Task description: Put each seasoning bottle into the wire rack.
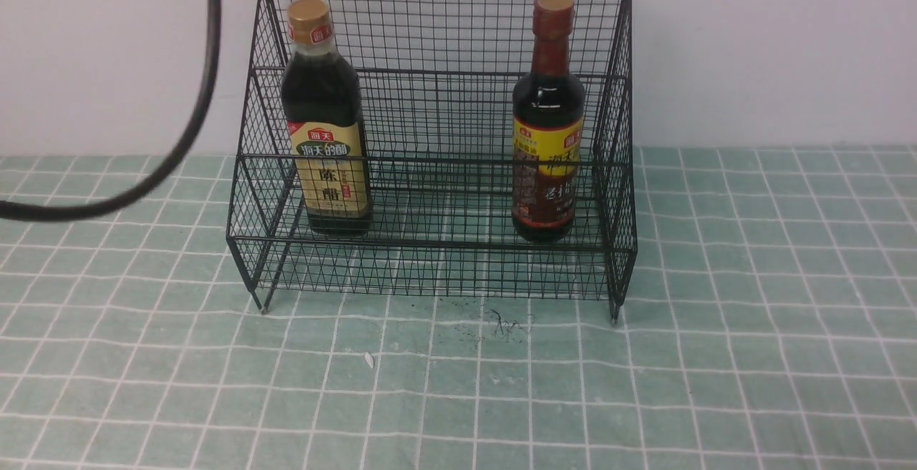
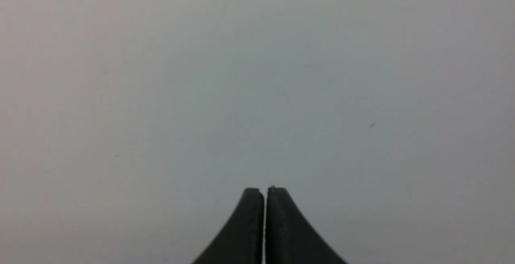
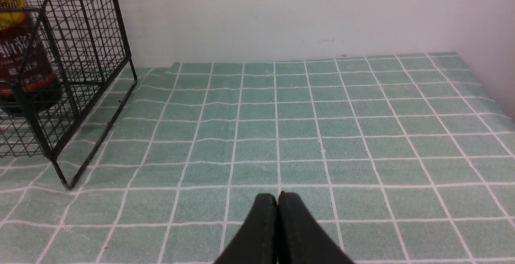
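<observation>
Two seasoning bottles (image 1: 326, 119) (image 1: 548, 126) stand upright inside the wire rack (image 1: 437, 262).

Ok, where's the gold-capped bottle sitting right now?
In the front view the gold-capped bottle stands upright on the lower tier of the wire rack, at its left end, with the red-capped bottle at the right end.
</observation>
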